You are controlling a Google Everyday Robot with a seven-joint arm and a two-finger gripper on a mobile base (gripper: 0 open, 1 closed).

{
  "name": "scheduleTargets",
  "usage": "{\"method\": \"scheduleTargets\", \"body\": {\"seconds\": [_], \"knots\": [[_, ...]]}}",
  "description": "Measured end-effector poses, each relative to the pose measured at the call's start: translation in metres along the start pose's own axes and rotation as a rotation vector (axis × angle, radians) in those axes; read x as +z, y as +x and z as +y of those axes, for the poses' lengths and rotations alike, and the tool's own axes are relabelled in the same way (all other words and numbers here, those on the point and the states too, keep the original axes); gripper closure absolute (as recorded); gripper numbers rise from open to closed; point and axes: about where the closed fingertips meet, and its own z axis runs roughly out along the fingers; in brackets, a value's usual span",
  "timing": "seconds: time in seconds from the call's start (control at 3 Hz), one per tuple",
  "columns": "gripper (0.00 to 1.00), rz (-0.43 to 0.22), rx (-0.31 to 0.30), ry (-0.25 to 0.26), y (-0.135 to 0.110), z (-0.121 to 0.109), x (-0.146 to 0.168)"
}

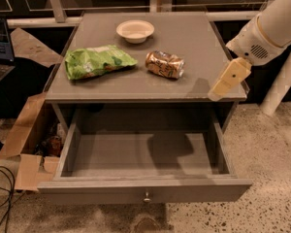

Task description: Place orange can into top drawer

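Observation:
The orange can [165, 64] lies on its side on the grey table top [194, 38], right of centre. The top drawer [145, 191] is pulled wide open below the table top, and its inside holds nothing. Its small round metal knob [147, 197] shows on the front panel. My gripper [228, 79] hangs at the table's right front corner, to the right of the can and apart from it, above the drawer's right side. The white arm [274, 25] comes in from the upper right.
A crinkled green snack bag [98, 61] lies left of the can. A small pale bowl [135, 30] stands at the back of the table top. An open cardboard box [31, 144] sits on the floor to the left of the drawer. Cables [0, 183] lie at the lower left.

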Motion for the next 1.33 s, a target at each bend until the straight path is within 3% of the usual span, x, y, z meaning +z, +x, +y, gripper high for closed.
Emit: {"method": "scheduleTargets", "body": {"seconds": [0.33, 1.0, 1.33], "knots": [[0.00, -0.044, 0.005, -0.011, -0.002, -0.019, 0.023], [0.00, -0.111, -0.049, -0.018, -0.034, -0.059, 0.061], [0.00, -0.082, -0.052, -0.043, -0.052, -0.067, 0.092]]}}
